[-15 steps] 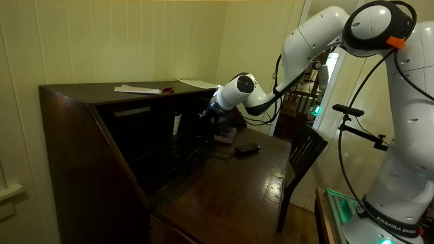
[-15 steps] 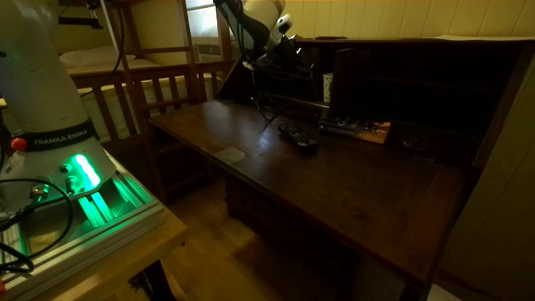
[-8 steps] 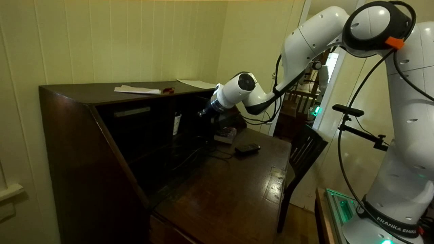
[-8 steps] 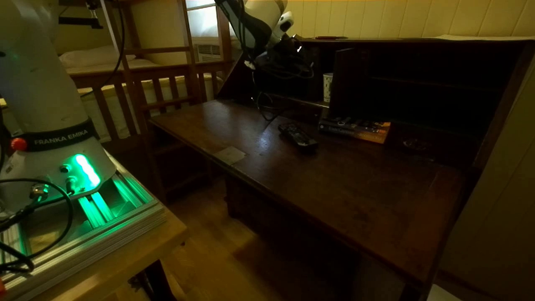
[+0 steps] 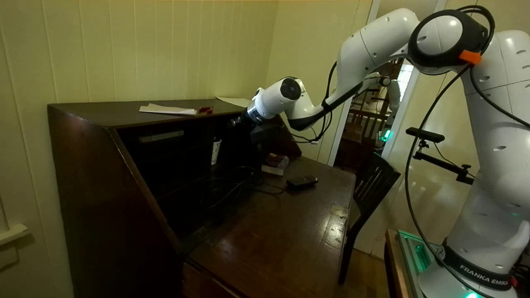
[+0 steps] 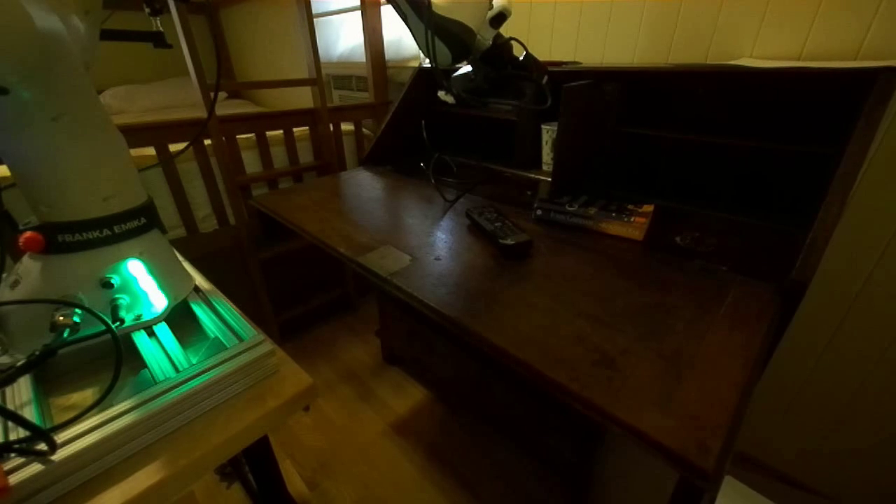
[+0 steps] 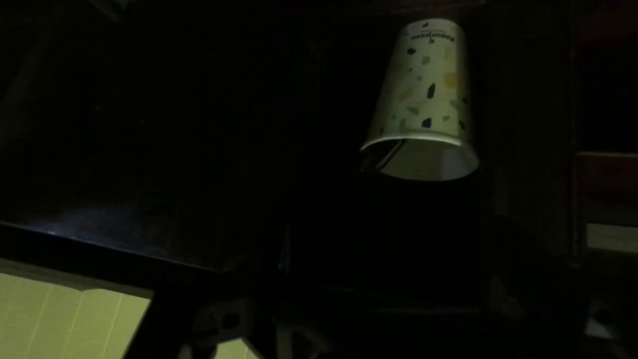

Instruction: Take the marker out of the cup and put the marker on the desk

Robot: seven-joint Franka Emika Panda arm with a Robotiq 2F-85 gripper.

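Observation:
The white cup with small coloured flecks [image 5: 215,152] stands upright in a shelf slot of the dark brown desk [image 5: 269,248]; it also shows in an exterior view [image 6: 549,146]. In the wrist view, which is upside down, the cup [image 7: 423,94] is large, mouth downward in the picture. A dark marker with a pale line [image 7: 391,153] leans inside the cup against its rim. My gripper [image 5: 237,122] is above and to the right of the cup, apart from it. In the wrist view its dark fingers [image 7: 391,269] are wide apart, with nothing visible between them.
A divider panel [image 6: 584,140] stands beside the cup. A remote [image 6: 498,229], a book [image 6: 595,217] and loose cables [image 5: 236,190] lie on the desk. Papers [image 5: 167,109] rest on the desk's top. A dark chair [image 5: 372,186] stands beside it.
Little moved between the two earlier moments. Since then my arm has moved up and inward over the desk, bringing the gripper nearer the cup. The cup has not moved.

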